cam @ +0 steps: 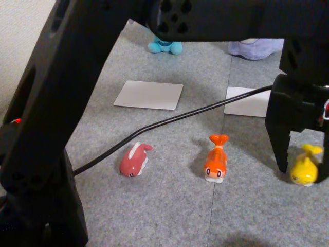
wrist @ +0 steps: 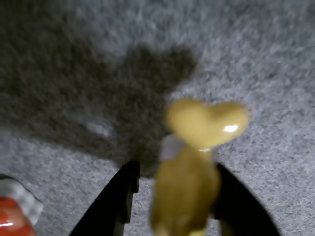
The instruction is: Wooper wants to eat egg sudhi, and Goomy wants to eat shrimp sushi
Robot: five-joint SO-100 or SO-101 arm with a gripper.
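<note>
Two dark fingers of the gripper (cam: 303,172) straddle the egg sudhi (cam: 304,169) in the other view, closing on its body; it lies on the grey carpet (cam: 169,206), right of the shrimp sushi (cam: 216,163). In the wrist view the egg sudhi (wrist: 189,177) sits between the closing jaws, nearer the right one.

Glossy, smooth yellow fish-shaped figure (cam: 304,169), hard plastic or ceramic by look, highlight on forked tail. Left of it: equally glossy orange fish-shaped figure (cam: 216,162) and dark red one (cam: 134,160). Under all: rough, matt grey carpet tiles (cam: 169,211). Matt black plastic gripper (cam: 302,165). Smooth matt pale sheets (cam: 149,94) beyond.
</note>
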